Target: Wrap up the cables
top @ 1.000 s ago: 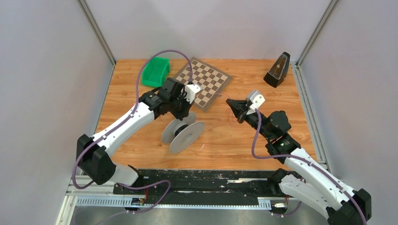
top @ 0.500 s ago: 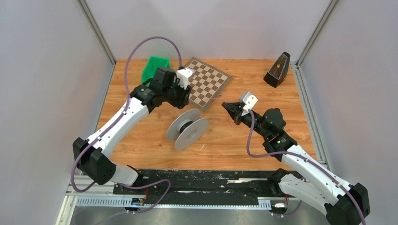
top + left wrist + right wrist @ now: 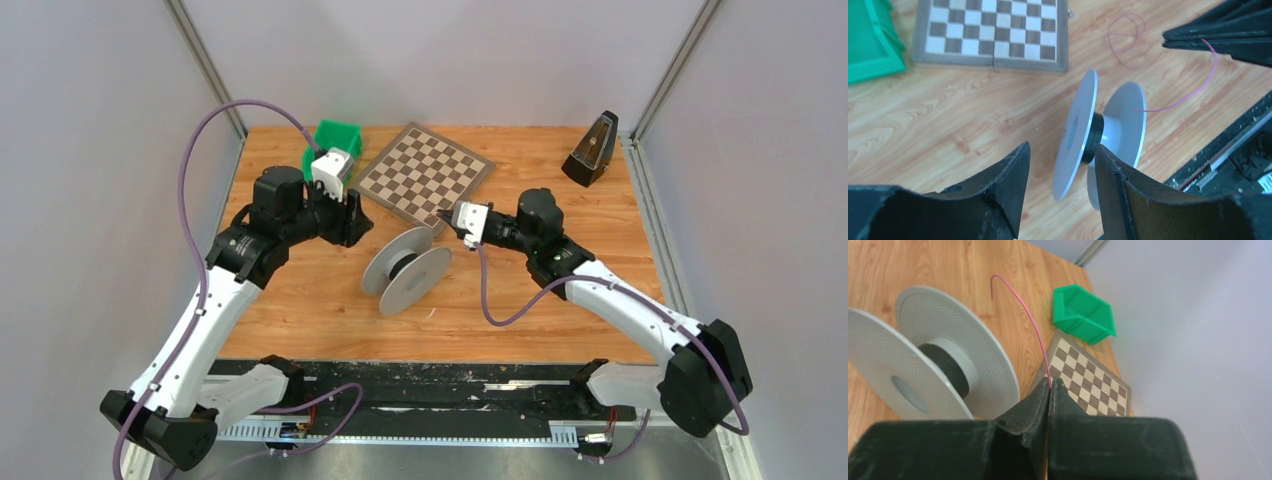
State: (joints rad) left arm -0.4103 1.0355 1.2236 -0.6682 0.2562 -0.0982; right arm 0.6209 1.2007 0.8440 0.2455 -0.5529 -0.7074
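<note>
A grey spool (image 3: 405, 272) with a black core stands on its rims mid-table, tilted; it also shows in the left wrist view (image 3: 1098, 135) and the right wrist view (image 3: 933, 365). A thin pink cable (image 3: 1023, 315) rises from my right gripper (image 3: 1050, 383), which is shut on it just right of the spool (image 3: 443, 217). From the left wrist view the cable (image 3: 1188, 95) runs from those jaws to a free end in the air, with a loose loop (image 3: 1128, 35) on the wood. My left gripper (image 3: 1062, 149) stands open and empty, left of the spool (image 3: 355, 215).
A green bin (image 3: 330, 150) sits at the back left, a chessboard (image 3: 425, 175) beside it, close behind the spool. A dark metronome (image 3: 592, 148) stands at the back right. A black rail (image 3: 420, 385) runs along the near edge.
My left gripper opened and drew back to the left. My right gripper carried the cable leftward, up close to the spool.
</note>
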